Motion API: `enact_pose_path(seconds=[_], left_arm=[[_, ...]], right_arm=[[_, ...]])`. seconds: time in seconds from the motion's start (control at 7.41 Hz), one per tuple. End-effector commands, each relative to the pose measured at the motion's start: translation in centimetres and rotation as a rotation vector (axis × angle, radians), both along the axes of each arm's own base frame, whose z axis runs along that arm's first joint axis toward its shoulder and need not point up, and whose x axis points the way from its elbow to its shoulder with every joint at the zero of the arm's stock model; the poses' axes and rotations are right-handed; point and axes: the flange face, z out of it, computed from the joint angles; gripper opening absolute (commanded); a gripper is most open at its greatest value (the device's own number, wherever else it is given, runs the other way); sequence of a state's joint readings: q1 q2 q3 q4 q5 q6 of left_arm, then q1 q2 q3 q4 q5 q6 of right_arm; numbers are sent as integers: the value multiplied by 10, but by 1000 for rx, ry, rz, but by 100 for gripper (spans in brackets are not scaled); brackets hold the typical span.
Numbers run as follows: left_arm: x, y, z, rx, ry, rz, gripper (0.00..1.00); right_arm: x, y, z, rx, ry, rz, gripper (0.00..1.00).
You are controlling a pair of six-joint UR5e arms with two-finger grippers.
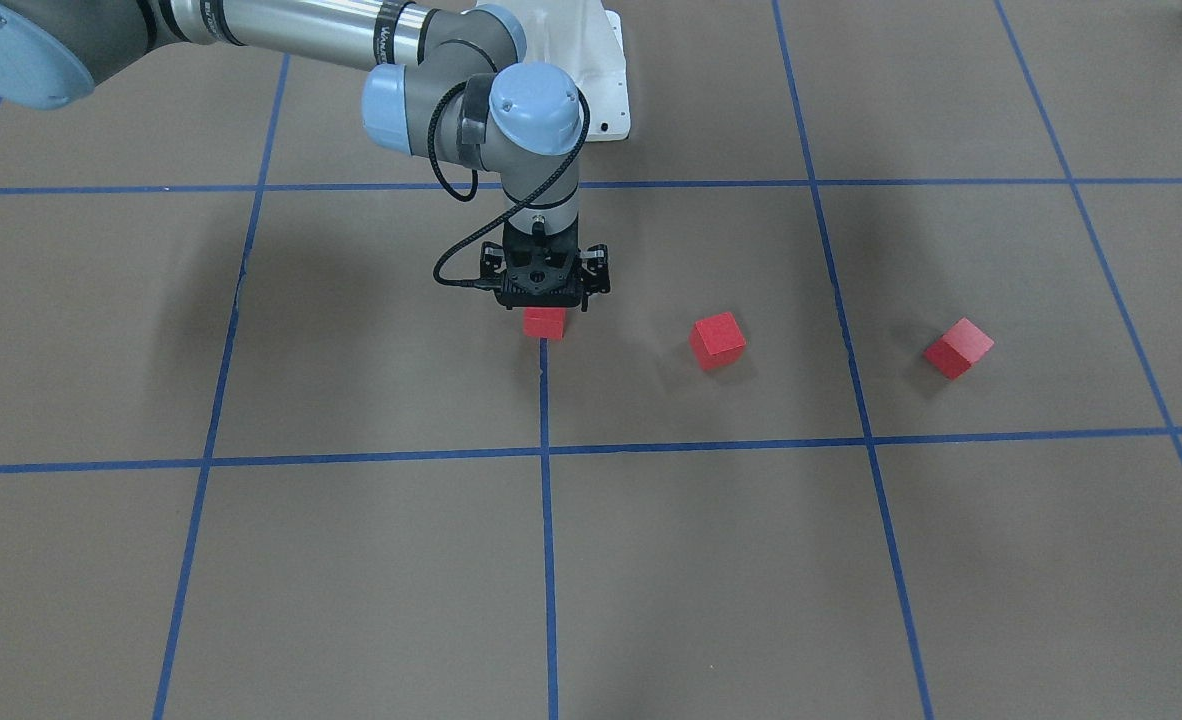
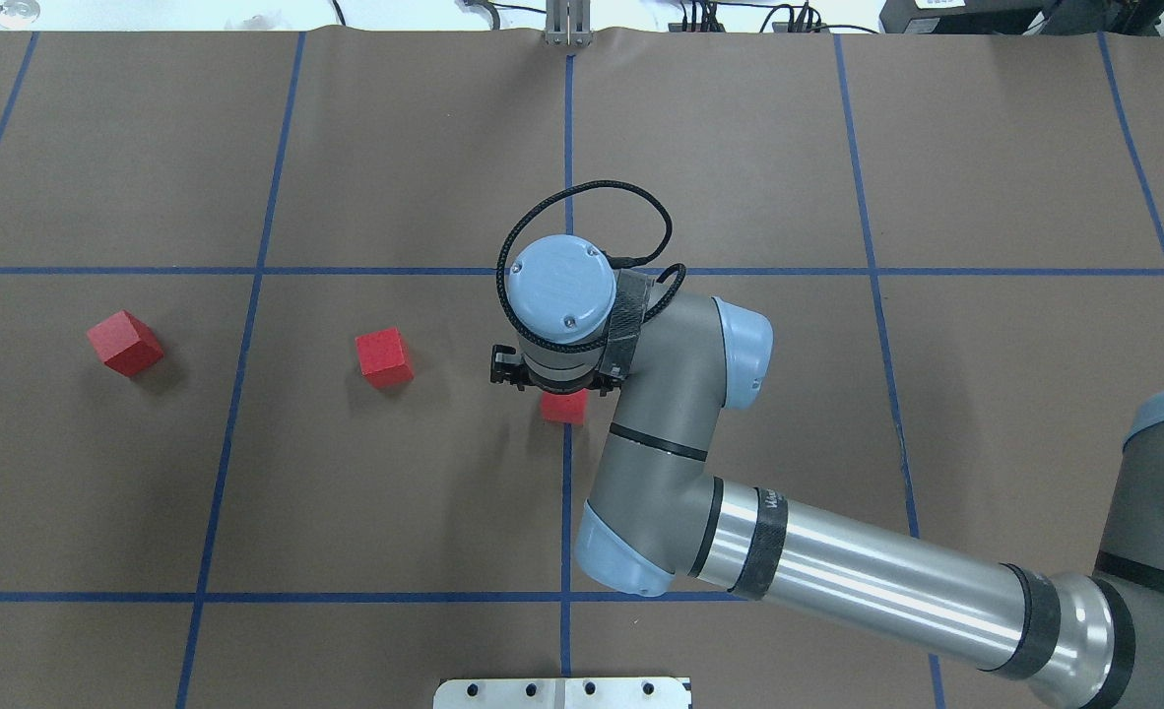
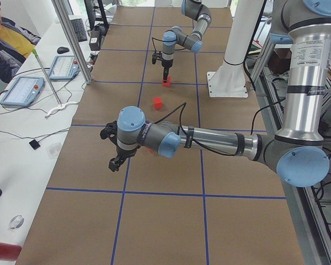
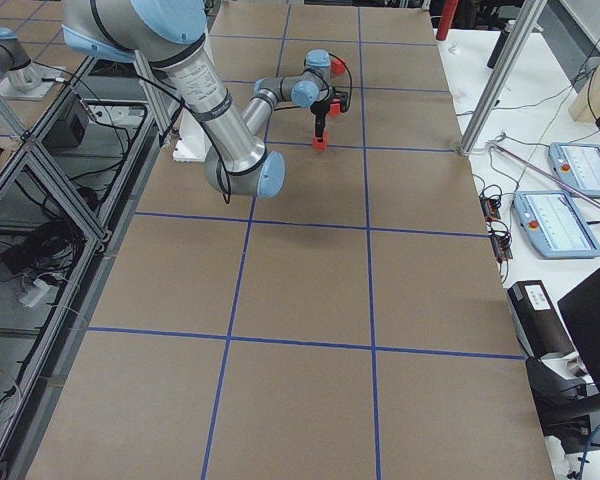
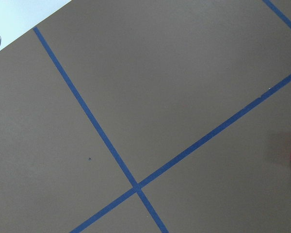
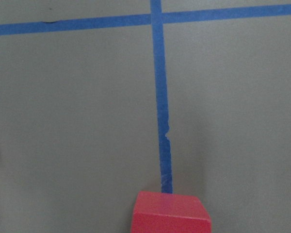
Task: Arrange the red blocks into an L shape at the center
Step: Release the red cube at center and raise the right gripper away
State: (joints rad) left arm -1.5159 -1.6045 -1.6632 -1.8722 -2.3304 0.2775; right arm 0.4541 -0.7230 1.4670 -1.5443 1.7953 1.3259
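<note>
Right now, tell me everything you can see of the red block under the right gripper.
Small plain matte red cube, edges square to the grid, on the middle blue tape line. The right gripper stands directly over it and hides part of it; whether the jaws touch it can't be told. The nearest other block lies well apart.

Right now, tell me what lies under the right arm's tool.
One red block sits directly under the right tool, over the middle blue tape line. The tool's body covers part of the block, and a grip cannot be told.
</note>
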Motion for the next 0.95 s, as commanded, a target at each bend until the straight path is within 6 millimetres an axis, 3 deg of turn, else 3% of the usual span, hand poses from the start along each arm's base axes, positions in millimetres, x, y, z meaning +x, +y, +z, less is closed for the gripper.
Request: enact_pose_path(seconds=[0.0,0.14,0.27,0.41,0.68,0.81], left_arm=[[22,-15,-40,-6,52,-57,100],[63,-23,-66,-17,96,-60,100],[110,-33,-101,-73,151,-74,100],[155,-37,-131,-165,206,-112,100],[250,-29,-189,-322,282,-188,100],[314,-16,-215,-384,290,-229,100]], right_arm=[[60,-43,0,-44,-12,47,99],[111,-62,13,-30,-24,34,99],[171,-84,33,23,-28,-5,99],[218,-113,59,49,-20,-41,99],[329,-163,131,115,19,-117,99],[390,-175,169,149,16,-166,99]])
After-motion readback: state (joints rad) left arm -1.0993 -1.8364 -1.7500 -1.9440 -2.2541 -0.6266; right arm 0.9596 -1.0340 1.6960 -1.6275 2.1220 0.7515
